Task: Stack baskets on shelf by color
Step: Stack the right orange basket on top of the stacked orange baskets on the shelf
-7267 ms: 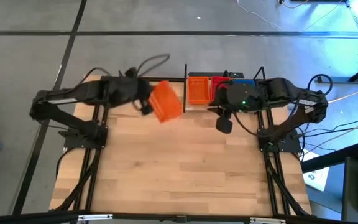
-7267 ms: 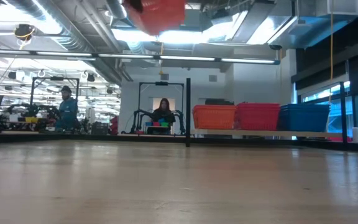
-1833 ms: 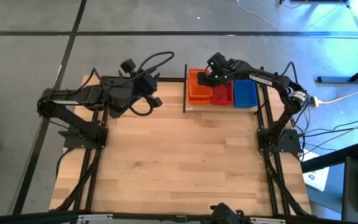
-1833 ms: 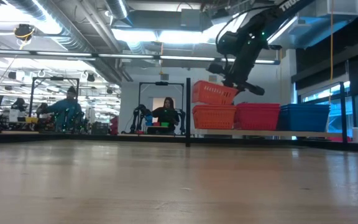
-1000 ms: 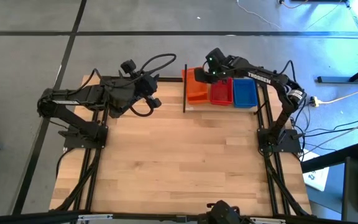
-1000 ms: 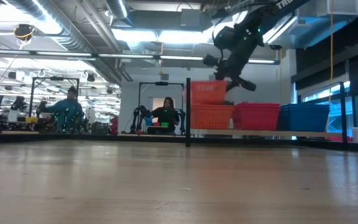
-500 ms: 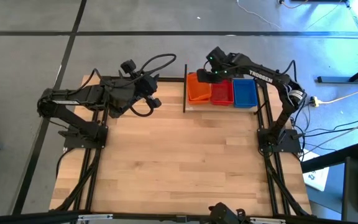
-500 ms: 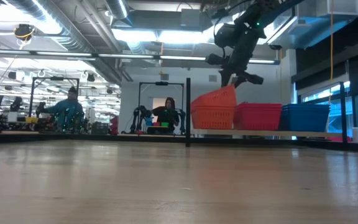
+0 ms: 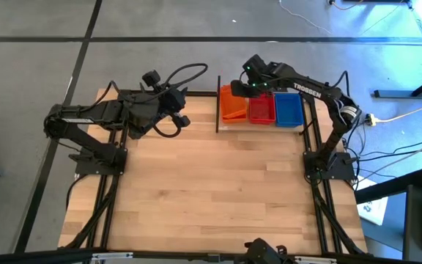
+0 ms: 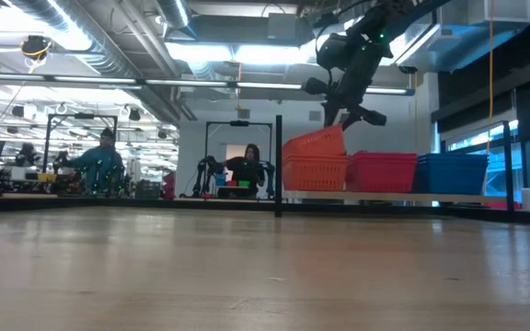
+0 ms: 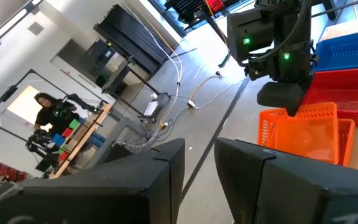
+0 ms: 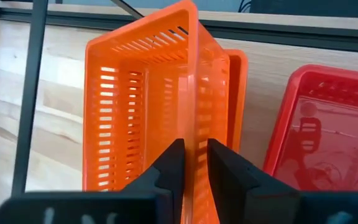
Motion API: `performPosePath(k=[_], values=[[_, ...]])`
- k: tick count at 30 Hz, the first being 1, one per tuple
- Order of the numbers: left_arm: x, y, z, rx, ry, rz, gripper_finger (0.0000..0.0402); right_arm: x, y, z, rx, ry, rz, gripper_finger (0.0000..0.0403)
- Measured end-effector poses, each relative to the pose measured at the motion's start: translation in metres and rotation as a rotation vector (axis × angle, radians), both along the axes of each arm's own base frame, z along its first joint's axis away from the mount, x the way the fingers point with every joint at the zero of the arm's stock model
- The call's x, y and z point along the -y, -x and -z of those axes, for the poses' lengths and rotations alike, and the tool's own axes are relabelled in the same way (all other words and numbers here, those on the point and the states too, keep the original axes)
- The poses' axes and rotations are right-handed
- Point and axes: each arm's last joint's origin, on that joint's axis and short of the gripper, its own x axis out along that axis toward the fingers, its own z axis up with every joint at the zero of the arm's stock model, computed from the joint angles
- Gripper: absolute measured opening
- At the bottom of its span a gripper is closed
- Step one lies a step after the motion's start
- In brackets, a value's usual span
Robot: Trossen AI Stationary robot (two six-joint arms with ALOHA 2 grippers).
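Note:
On the shelf (image 10: 385,196) at the table's far edge stand an orange stack (image 10: 316,173), a red stack (image 10: 382,172) and a blue stack (image 10: 451,173). One more orange basket (image 10: 313,142) sits tilted on the orange stack, its left side down in the basket below and its right side raised. My right gripper (image 10: 343,123) is shut on that raised side and shows over the shelf in the high view (image 9: 240,88). My left gripper (image 9: 180,110) hovers over the table's far left, left of the shelf post, open by a narrow gap (image 11: 199,155) and empty. My right gripper (image 12: 196,163) pinches the tilted orange basket's raised right side wall (image 12: 197,134) at its rim, one finger (image 12: 174,163) inside the basket and one outside. It comes from above, slanting in from the right. The basket's left side rests in the orange basket beneath (image 12: 236,93).
A thin black shelf post (image 9: 217,103) stands just left of the orange stack. Red baskets (image 9: 261,108) and blue baskets (image 9: 289,108) fill the shelf to the right. The wide wooden tabletop (image 9: 211,191) lies nearer. People and another robot station show in the room beyond.
My right gripper has moved toward the table's far edge and down and shut on the orange basket. The basket was in my left gripper, left of the shelf; it has come over the orange stack, its left side dropping into the basket below while its right side stays raised.

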Motion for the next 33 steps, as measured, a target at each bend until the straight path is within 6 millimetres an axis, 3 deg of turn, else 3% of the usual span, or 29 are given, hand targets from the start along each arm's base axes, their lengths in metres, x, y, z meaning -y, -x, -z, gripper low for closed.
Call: performPosePath(k=[18,26,30,33], values=[[0.0,0.0,0.0,-0.002,-0.001,-0.001,0.0082,0.007,-0.011,0.031,-0.051,-0.089,-0.03,0.008],[0.0,0.0,0.0,-0.002,-0.001,-0.001,0.0082,-0.002,0.0,0.001,-0.005,-0.009,-0.029,0.008],[0.0,0.0,0.0,-0.002,-0.001,-0.001,0.0082,-0.012,-0.005,-0.02,0.078,0.098,-0.112,0.008],[0.0,0.0,0.0,-0.002,-0.001,-0.001,0.0082,-0.016,-0.012,-0.018,0.086,0.113,-0.153,0.008]])
